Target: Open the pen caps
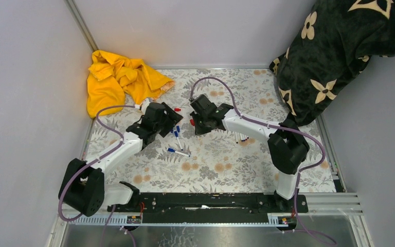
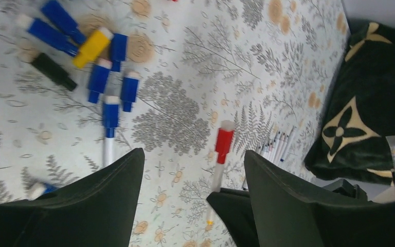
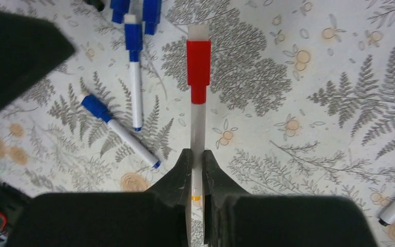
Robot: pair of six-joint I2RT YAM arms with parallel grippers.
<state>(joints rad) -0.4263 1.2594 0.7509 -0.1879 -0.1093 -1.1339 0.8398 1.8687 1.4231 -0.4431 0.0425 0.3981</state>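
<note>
One pen (image 3: pixel 197 128) | barrel pinched in right gripper (image 3: pixel 196 167) | red cap (image 3: pixel 198 69) ahead

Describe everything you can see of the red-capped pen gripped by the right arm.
The pen has a slim white barrel, plastic by its look, with a small yellow band near the gripped end. Its red cap is still on, narrower towards the barrel and tipped with a pale plug. The jaws of the right arm are shut on the barrel, so it points straight out over the floral tablecloth. Nothing else appears to touch it.
</note>
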